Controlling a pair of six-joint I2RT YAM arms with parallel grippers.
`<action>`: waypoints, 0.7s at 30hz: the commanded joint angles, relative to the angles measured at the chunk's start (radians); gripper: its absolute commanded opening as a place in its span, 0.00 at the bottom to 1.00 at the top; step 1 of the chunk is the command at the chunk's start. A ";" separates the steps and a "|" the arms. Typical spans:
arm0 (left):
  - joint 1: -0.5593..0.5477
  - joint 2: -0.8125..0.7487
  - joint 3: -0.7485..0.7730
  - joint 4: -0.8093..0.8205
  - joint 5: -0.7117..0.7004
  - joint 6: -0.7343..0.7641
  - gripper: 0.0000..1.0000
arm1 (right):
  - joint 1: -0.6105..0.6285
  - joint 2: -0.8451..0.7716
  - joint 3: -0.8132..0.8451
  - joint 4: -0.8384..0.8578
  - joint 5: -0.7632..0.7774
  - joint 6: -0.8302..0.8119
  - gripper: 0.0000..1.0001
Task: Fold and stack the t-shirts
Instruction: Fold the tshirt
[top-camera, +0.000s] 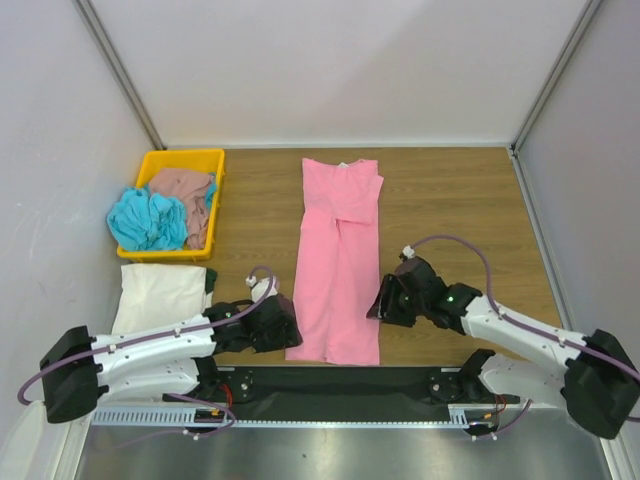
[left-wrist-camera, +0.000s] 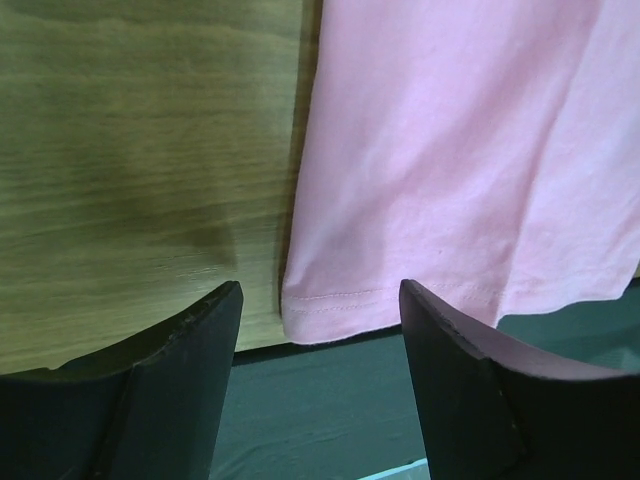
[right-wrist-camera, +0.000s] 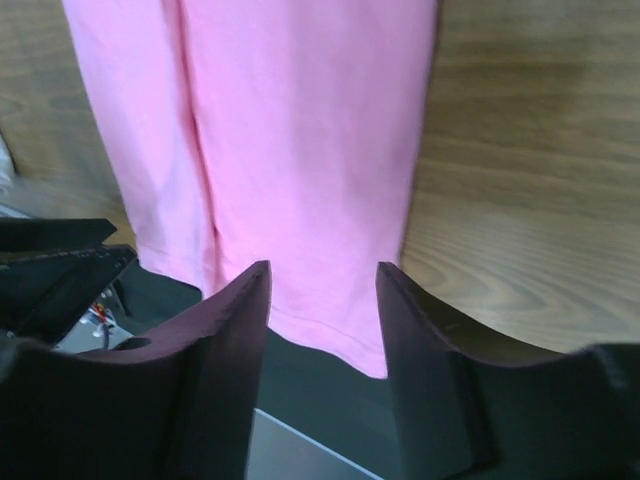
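Observation:
The bright pink t-shirt lies flat as a long narrow strip down the middle of the table, its hem at the near edge. My left gripper is at the hem's left corner. In the left wrist view that gripper is open, and the pink hem lies free beyond its tips. My right gripper is at the strip's right edge. Seen from its wrist, the right gripper is open above the pink t-shirt, holding nothing. A cream-white t-shirt lies folded at the left.
A yellow tray at the back left holds a crumpled turquoise t-shirt and a dusty brown-pink t-shirt. A dark base strip runs along the near edge under the pink hem. Walls close in on the left, back and right.

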 joint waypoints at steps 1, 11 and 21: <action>0.004 -0.033 -0.047 0.062 0.058 0.012 0.70 | 0.006 -0.120 -0.065 -0.035 -0.044 0.056 0.58; 0.004 -0.131 -0.157 0.157 0.133 -0.026 0.70 | 0.105 -0.236 -0.224 -0.075 -0.107 0.172 0.65; 0.004 -0.130 -0.203 0.192 0.144 -0.038 0.66 | 0.182 -0.237 -0.318 0.072 -0.078 0.283 0.57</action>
